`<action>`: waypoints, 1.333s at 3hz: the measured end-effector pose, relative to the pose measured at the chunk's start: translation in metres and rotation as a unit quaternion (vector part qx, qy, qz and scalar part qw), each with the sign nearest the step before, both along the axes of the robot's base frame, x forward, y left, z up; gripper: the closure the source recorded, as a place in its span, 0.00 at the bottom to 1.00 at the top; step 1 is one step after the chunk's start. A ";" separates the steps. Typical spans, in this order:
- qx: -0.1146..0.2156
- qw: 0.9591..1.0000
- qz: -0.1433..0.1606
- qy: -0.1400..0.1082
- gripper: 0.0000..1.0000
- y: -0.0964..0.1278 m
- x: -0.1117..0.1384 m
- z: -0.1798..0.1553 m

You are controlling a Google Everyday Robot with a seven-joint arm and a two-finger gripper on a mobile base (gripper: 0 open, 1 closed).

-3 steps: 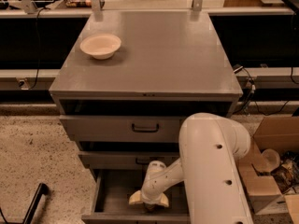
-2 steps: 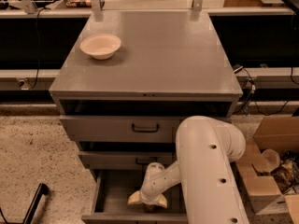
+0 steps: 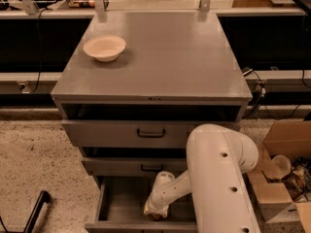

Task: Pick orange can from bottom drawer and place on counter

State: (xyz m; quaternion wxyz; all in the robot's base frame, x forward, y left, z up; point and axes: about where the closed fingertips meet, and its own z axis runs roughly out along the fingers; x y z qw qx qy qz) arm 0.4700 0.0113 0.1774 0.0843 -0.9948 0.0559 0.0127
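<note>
Looking down on a grey counter surface (image 3: 165,57) filling the upper middle of the frame, carrying a cream bowl (image 3: 104,47) at its upper left. Standing pulled out at bottom centre, the bottom drawer (image 3: 121,200), with the white arm (image 3: 218,174) dipping in from lower right. Hanging low inside, near the drawer's front wall, the pincer (image 3: 155,211); impossible to tell whether spread or pinching. Peeking out just beneath it, a brownish patch, seemingly the orange can (image 3: 156,218).
</note>
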 end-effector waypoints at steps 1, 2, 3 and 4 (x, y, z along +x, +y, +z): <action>0.010 1.000 0.000 -0.015 0.64 -0.001 0.006 0.015; 0.028 0.999 0.013 -0.030 0.87 -0.009 0.005 0.064; 0.039 0.998 0.031 -0.046 1.00 -0.036 -0.002 0.135; 0.021 0.996 0.031 -0.080 1.00 -0.066 0.022 0.219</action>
